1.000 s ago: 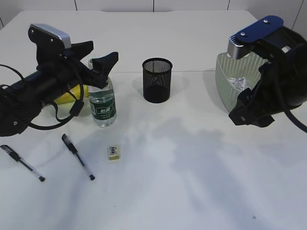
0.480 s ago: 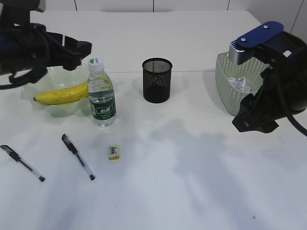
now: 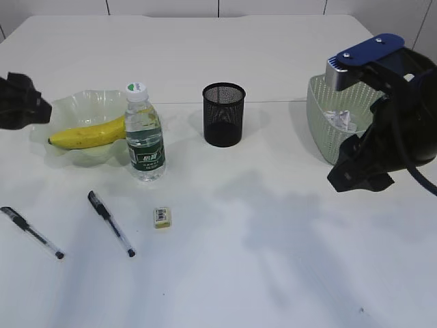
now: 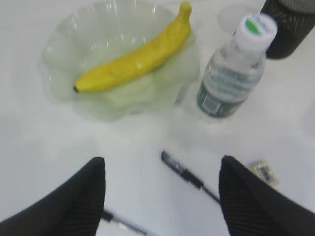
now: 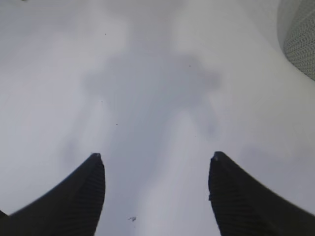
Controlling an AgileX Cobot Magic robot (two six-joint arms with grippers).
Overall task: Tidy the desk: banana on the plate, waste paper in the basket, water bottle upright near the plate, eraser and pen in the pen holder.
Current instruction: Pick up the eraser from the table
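A yellow banana (image 3: pixel 85 135) lies on the clear plate (image 3: pixel 75 106). Just right of it the water bottle (image 3: pixel 144 137) stands upright. A yellow eraser (image 3: pixel 162 217) and two black pens (image 3: pixel 110 223) (image 3: pixel 31 232) lie on the table in front. The black mesh pen holder (image 3: pixel 223 114) stands mid-table. Waste paper (image 3: pixel 341 120) sits in the pale basket (image 3: pixel 321 123). My left gripper (image 4: pixel 161 162) hangs open above a pen (image 4: pixel 189 177), holding nothing. My right gripper (image 5: pixel 156 156) is open over bare table beside the basket (image 5: pixel 300 39).
The left arm's dark end (image 3: pixel 20 102) shows only at the far left edge. The bulky right arm (image 3: pixel 403 116) stands in front of the basket. The white tabletop (image 3: pixel 273 260) stretches bare from the middle to the front right.
My left arm has pulled away from the bottle to the far left edge, leaving the bottle standing upright and the banana and plate uncovered. The right arm has hardly moved.
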